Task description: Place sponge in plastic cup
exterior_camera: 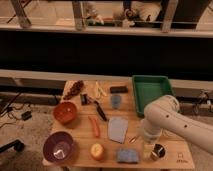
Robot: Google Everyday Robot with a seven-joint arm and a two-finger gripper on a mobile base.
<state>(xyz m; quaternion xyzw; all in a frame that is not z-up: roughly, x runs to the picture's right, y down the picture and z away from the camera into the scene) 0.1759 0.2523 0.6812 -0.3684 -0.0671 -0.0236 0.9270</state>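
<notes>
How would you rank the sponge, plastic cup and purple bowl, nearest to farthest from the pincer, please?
From the pincer, low at the front right:
1. The sponge, front edge, just beside it.
2. The plastic cup, centre, farther back.
3. The purple bowl, far front-left corner.

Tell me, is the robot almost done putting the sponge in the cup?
Nothing looks done yet: the sponge lies at the table's front edge, apart from the plastic cup farther back. The gripper hangs open and empty, right of the sponge beside the metal cup. Left: grab the sponge, carry it, drop it in.
</notes>
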